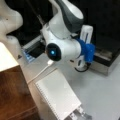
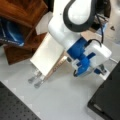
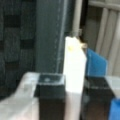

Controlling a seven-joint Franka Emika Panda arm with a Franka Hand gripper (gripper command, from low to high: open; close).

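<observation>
Gripper (image 3: 73, 100) is clamped on a white block (image 3: 74, 67); grip should be kept firm and level.

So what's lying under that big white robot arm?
Under the arm lies a long white slab on the grey table, metal clips at its end. The arm covers the slab's far end. The gripper shows in all three views.

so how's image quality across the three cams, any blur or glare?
All three soft. In a front view the arm is blurred, its blue light glowing, background black. In a front view the white panel is washed out. Wrist view: gripper fingers fill the foreground, blurred.
</observation>
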